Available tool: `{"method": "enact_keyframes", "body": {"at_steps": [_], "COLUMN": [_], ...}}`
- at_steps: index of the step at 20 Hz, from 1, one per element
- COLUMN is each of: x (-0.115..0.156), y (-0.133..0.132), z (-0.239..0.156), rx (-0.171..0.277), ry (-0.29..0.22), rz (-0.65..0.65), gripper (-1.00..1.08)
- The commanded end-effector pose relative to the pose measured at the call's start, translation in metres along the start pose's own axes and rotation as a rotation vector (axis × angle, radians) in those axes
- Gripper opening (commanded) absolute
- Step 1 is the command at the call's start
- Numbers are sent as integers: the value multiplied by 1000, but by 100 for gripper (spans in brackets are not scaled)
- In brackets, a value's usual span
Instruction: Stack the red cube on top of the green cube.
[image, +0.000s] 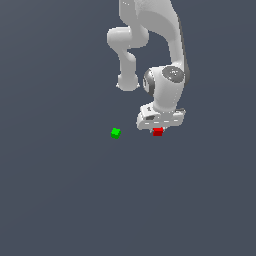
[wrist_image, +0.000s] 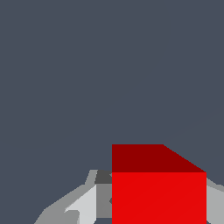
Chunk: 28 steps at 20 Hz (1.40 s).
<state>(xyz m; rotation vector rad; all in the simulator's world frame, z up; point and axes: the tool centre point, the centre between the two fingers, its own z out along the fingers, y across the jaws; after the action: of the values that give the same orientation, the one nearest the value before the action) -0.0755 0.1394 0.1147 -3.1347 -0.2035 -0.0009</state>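
A small, plain, bright red cube (wrist_image: 158, 192) is seen closest to the wrist camera, filling much of that picture; its lit front face and darker top face are both shown. It is flanked on both sides by the pale grey fingers (wrist_image: 85, 205) of the white robot gripper (image: 158, 128), which are pressed against its sides, so the cube is pinched between them. Behind it only flat, dark grey-blue ground (wrist_image: 109, 65) is shown.

In the exterior view, the red cube is seen directly beneath the white gripper body, with its top and front faces both showing. Whether the cube is resting on the ground or is lifted slightly cannot be told. The white, jointed arm (image: 165, 55) is bent down over it from the upper edge of the picture.

A small, plain, bright green cube (image: 115, 133) is set alone on the ground, well apart from the red cube, toward the exterior view's left. It is touched by nothing.
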Motion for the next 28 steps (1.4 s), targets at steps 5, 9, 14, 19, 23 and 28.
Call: {"method": "enact_keyframes", "body": {"at_steps": [5, 9, 14, 19, 23, 28], "x": [-7, -17, -34, -53, -64, -73], "y": [16, 40, 83, 133, 163, 189], "z": [4, 10, 20, 32, 40, 47], "rx": [0, 0, 0, 0, -1, -1], "ry": [0, 0, 0, 0, 0, 0], "rz": [0, 0, 1, 1, 1, 1], "gripper": [-100, -100, -100, -100, -100, -100]}}
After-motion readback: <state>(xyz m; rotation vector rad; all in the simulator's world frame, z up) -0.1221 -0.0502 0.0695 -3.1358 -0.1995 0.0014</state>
